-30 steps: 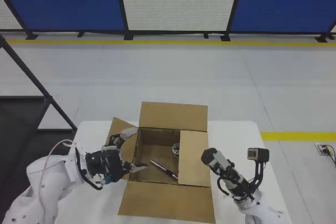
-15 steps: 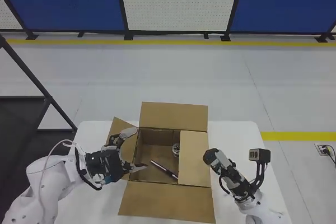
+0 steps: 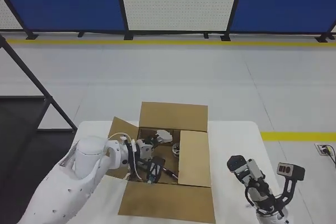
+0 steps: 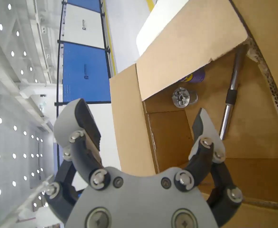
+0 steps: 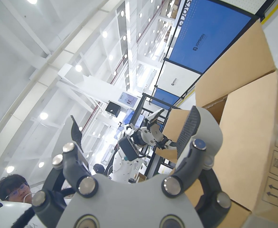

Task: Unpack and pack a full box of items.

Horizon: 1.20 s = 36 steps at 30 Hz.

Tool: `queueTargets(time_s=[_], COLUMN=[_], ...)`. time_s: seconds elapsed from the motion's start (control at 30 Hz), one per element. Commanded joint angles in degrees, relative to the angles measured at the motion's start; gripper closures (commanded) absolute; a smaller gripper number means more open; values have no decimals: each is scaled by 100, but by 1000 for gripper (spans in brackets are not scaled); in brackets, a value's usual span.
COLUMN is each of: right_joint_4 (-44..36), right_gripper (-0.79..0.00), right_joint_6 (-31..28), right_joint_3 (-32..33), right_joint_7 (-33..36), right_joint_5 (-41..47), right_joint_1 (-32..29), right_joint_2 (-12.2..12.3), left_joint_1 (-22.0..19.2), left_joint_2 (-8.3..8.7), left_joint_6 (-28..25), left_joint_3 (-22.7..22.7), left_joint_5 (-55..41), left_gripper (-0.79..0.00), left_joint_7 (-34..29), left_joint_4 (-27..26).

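- Two grippers stood with their fingers spread wide, and neither had hold of anything.
- Left gripper hung at the open top of the cardboard box.
- On the box floor lay a metal rod with a black band. Near it sat a round silver part and a purple can half under a flap.
- Right gripper sat outside the box's right wall, above the white table.
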Motion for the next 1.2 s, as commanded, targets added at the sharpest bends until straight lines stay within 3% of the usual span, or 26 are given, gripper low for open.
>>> queueTargets(time_s=[0.0,0.3,0.63,0.83,1.17], right_joint_4=[-90,-271,-269,-308,-260], right_gripper=[-785,-785,-785,-785,-785], right_joint_6=[-124,-286,-78,81,226], right_joint_3=[134,294,158,21,-337], right_joint_7=[-70,-94,56,236,858], right_joint_5=[131,324,148,-101,-694], right_joint_1=[-188,-551,-463,-386,-190], right_joint_2=[16,85,167,222,334], left_joint_1=[-243,-800,-1146,-1224,-1119], left_joint_2=[-95,-594,-1029,-1134,-1102], left_joint_6=[253,1135,1506,1761,1948], left_joint_3=[388,1265,1761,1781,1487], left_joint_5=[137,-197,-514,-611,-892], left_gripper=[-785,-785,-785,-785,-785], left_joint_7=[273,272,198,336,585], left_joint_4=[384,1468,2271,2504,2306])
